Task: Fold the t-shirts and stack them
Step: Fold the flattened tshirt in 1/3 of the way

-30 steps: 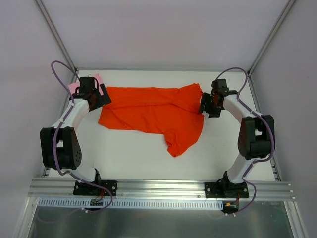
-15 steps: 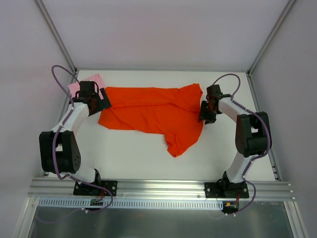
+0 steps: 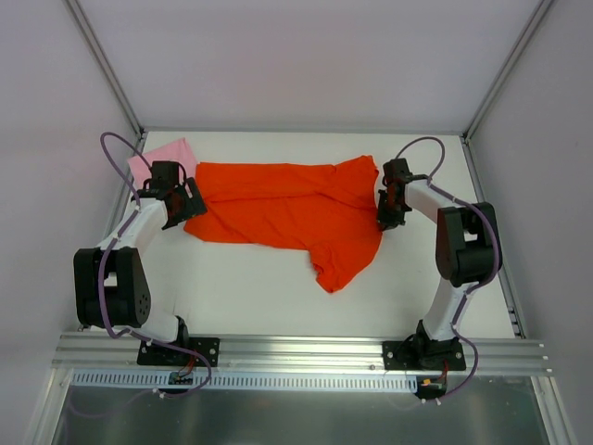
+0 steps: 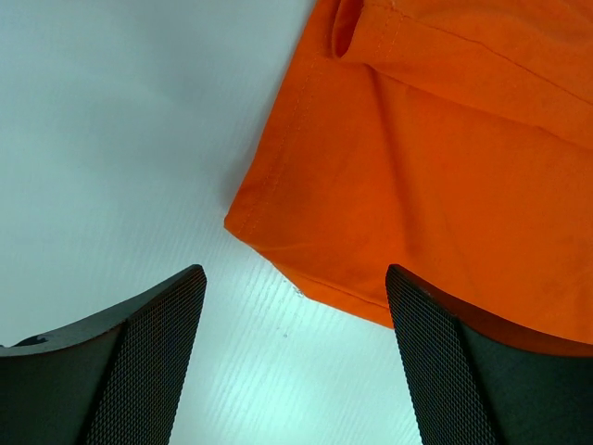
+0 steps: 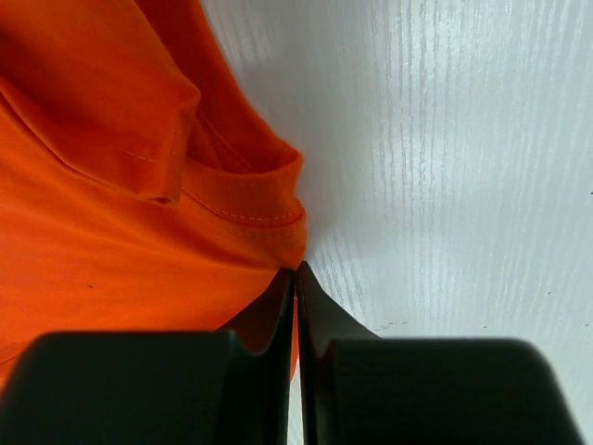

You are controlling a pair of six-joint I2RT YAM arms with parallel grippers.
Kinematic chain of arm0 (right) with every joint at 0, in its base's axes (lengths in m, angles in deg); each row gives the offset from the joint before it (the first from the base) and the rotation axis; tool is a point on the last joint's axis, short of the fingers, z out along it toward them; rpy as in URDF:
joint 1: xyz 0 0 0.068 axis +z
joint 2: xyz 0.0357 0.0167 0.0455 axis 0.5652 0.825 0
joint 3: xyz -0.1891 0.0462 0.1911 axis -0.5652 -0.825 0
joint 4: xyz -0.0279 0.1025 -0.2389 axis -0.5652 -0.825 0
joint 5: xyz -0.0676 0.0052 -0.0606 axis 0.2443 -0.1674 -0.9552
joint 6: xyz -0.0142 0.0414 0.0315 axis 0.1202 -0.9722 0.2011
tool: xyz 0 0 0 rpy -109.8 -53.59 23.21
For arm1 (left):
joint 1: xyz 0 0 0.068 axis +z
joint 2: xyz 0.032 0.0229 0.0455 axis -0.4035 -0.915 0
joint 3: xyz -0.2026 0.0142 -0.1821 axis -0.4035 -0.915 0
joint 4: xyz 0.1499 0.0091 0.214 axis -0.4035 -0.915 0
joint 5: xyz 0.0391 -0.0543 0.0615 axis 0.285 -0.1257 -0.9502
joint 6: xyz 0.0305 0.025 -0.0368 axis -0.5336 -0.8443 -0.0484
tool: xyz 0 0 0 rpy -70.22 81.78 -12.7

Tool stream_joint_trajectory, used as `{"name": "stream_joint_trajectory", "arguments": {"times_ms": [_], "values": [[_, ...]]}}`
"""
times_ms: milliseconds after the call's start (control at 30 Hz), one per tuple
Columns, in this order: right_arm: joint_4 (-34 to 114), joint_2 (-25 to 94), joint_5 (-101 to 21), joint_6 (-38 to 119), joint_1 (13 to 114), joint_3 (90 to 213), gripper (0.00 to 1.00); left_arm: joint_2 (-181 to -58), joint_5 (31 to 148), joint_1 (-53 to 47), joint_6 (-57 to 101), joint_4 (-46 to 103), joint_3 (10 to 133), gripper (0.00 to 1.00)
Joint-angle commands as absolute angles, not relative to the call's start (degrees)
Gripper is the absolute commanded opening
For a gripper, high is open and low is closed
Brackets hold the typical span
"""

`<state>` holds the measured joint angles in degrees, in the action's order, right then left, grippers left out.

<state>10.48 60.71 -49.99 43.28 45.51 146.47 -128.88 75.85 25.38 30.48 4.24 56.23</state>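
Top view: orange shirt (image 3: 278,206) lay spread and rumpled across the far half of the table (image 3: 250,297), long axis running 9 to 3 o'clock, with one flap trailing off toward 5 o'clock. It wasn't folded.

Pink shirt (image 3: 159,154) sat in the 10 o'clock corner as a small flat piece, partly hidden by the left arm. Couldn't tell whether it touched the orange one.

Left gripper (image 3: 188,208) was at the orange shirt's 9 o'clock end. Left wrist view: left gripper (image 4: 295,278) had its jaws spread wide and held nothing. The shirt's corner (image 4: 435,167) lay in the gap between the fingertips, flat on the table (image 4: 120,139), with a hem fold visible toward 12 o'clock.

Right gripper (image 3: 383,219) was at the shirt's 3 o'clock edge. Right wrist view: right gripper (image 5: 296,278) had its fingers pressed together, with a thin sliver of orange showing between them, so it was pinching the shirt's (image 5: 93,232) edge just below a stitched hem. Bare table (image 5: 445,185) lay from 12 to 4 o'clock.
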Motion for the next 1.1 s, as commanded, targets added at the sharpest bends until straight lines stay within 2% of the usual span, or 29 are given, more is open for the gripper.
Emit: {"name": "stream_joint_trajectory", "arguments": {"times_ms": [0, 600, 833, 933, 967, 1000, 1067], "values": [[10.4, 61.3, -53.1, 43.8, 44.2, 148.0, 0.01, -127.2, 74.2, 25.6, 31.8, 4.2, 56.4, 0.78], [10.1, 53.3, -52.5, 48.0, 32.5, 139.8, 0.01, -131.1, 80.9, 25.4, 32.2, 5.1, 58.4, 0.8], [9.4, 50.9, -51.9, 50.7, 27.1, 138.3, 0.01, -131.7, 83.9, 20.6, 33.1, 4.0, 58.3, 0.78], [9.1, 50.7, -52.1, 50.7, 26.4, 138.1, 0.01, -132.3, 85.2, 17.4, 35.7, 4.9, 57.4, 0.72], [9.2, 50.6, -51.9, 50.6, 26.2, 137.9, 0.01, -132.6, 85.5, 16.0, 36.4, 4.9, 57.3, 0.62], [9.3, 50.7, -51.8, 50.4, 26.2, 137.6, 0.01, -132.8, 85.5, 15.4, 37.2, 4.7, 56.9, 0.59], [9.2, 50.5, -51.8, 50.3, 26.2, 137.5, 0.01, -132.7, 84.3, 13.4, 38.9, 3.4, 56.5, 0.58]]}}
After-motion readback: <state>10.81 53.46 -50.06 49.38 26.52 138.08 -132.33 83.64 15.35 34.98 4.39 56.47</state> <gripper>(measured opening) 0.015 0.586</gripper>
